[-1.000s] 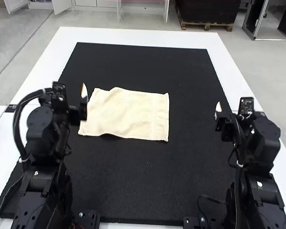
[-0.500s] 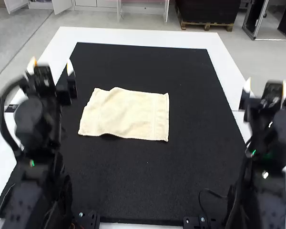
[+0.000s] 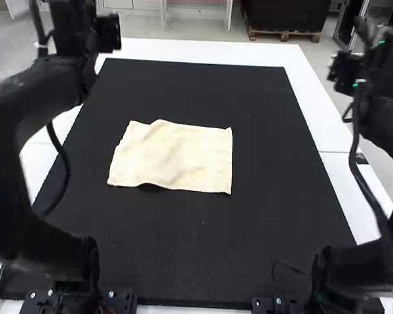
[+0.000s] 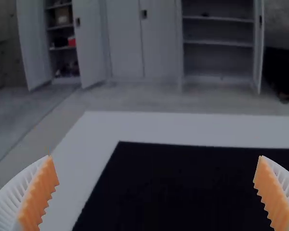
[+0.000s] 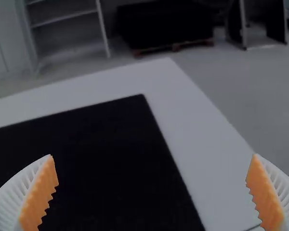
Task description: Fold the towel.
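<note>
Overlooking a black mat (image 3: 249,229), white table (image 3: 203,49) and, seemingly, cabinets (image 4: 125,38), left hand (image 3: 107,34) and right hand (image 3: 346,69) gape wide.

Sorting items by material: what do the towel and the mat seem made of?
The towel looks like soft terry cotton, matte, judging by its fuzzy surface and rippled edge. The mat could be felt or rubber; it is dull black with a faintly grainy surface.
</note>
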### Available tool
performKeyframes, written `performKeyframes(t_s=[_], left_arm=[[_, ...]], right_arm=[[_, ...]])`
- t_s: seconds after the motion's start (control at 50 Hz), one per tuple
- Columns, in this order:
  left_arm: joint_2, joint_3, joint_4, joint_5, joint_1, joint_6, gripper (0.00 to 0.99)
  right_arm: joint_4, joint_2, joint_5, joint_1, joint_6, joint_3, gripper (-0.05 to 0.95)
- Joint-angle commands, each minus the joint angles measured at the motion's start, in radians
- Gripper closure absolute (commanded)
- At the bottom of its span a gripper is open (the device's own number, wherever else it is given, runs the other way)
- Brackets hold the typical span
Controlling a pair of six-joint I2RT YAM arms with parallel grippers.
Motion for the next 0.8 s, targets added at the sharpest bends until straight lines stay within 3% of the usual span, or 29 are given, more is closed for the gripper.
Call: performKeyframes(t_s=[0.0,0.04,0.14,0.22,0.26,0.3,0.38,0.44,0.5,0.54,0.62,0.78], left_arm=[[0.044,0.01,-0.021,-0.05,0.014,-0.086,0.043],[0.053,-0.011,-0.015,-0.071,0.025,-0.078,0.043],[0.067,-0.09,0.077,-0.126,0.034,0.069,0.067],[0.067,-0.151,0.103,-0.128,0.025,0.183,0.067],[0.067,-0.177,0.105,-0.107,0.022,0.204,0.064],[0.068,-0.203,0.106,-0.064,0.022,0.206,0.054],[0.082,-0.234,0.099,-0.027,0.026,0.206,0.046],[0.102,-0.231,0.05,-0.008,0.034,0.207,0.046],[0.125,-0.215,-0.023,0.055,0.048,0.203,0.036],[0.142,-0.206,-0.066,0.116,0.063,0.187,0.036],[0.176,-0.192,-0.11,0.182,0.114,0.181,0.038],[0.252,-0.163,-0.125,0.266,0.209,0.198,0.039]], right_arm=[[0.041,0.014,0.06,0.079,-0.024,0.027,0.0],[0.055,0.022,0.078,0.096,-0.024,0.013,0.0],[0.069,0.066,0.095,0.143,-0.024,-0.007,0.0],[0.062,0.102,0.095,0.188,-0.016,-0.016,0.0],[0.062,0.118,0.095,0.212,-0.013,-0.022,0.0],[0.062,0.137,0.081,0.239,-0.013,-0.031,0.0],[0.033,0.207,0.0,0.297,0.006,-0.025,0.0],[0.003,0.252,0.011,0.338,0.019,-0.022,-0.01],[0.006,0.266,0.028,0.358,0.036,-0.028,-0.01],[0.016,0.266,0.032,0.358,0.041,-0.037,-0.01],[0.018,0.267,-0.038,0.369,0.038,-0.039,0.0],[0.018,0.296,-0.072,0.387,0.035,-0.04,0.0]])
